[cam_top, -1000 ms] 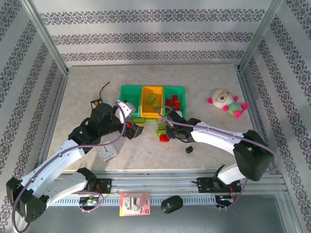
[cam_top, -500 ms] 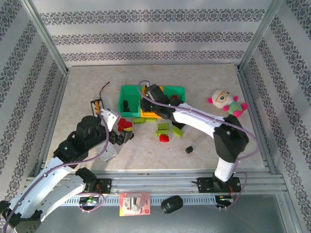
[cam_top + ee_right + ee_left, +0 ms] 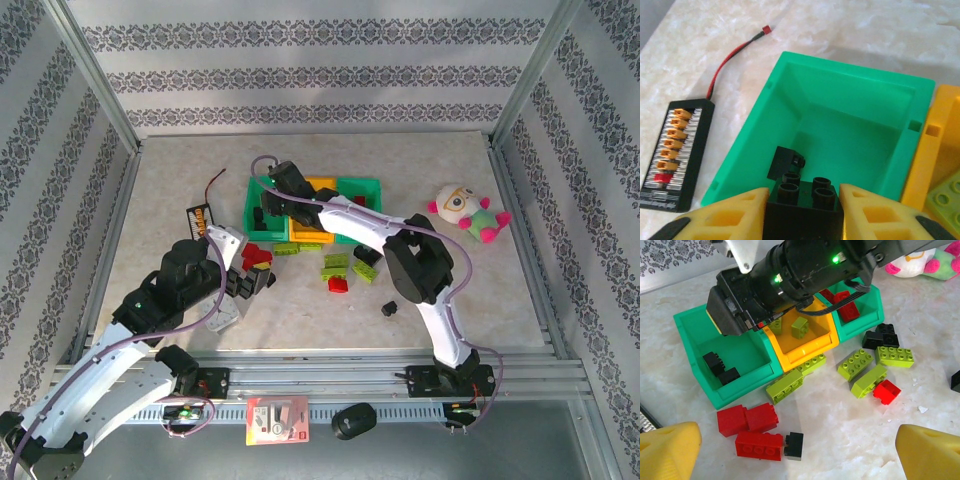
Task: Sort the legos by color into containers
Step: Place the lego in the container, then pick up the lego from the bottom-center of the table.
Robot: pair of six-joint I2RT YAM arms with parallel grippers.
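Note:
My right gripper (image 3: 803,201) hangs over the left teal container (image 3: 850,67), shut on a black lego (image 3: 802,210). Another black lego (image 3: 785,162) lies on that bin's floor. From above, the right gripper (image 3: 265,207) reaches across the row: left teal container (image 3: 254,185), yellow container (image 3: 322,184), right teal container (image 3: 366,185). Lime bricks sit in the yellow bin (image 3: 805,342), red ones in the right teal bin (image 3: 867,315). My left gripper (image 3: 797,447) stands open above loose red legos (image 3: 759,445) and a small black one (image 3: 794,446). Lime legos (image 3: 856,363) and a red one (image 3: 886,391) lie further right.
A black battery holder (image 3: 198,217) with a red wire lies left of the bins. A plush toy (image 3: 465,212) sits at the right. A white clock (image 3: 224,318) lies under my left arm. One small black piece (image 3: 390,308) lies alone near the front. Metal rails frame the table.
My right arm swung from the loose pile up and left to the left teal container, carrying the black lego. The left arm drew back towards the near left, then held still.

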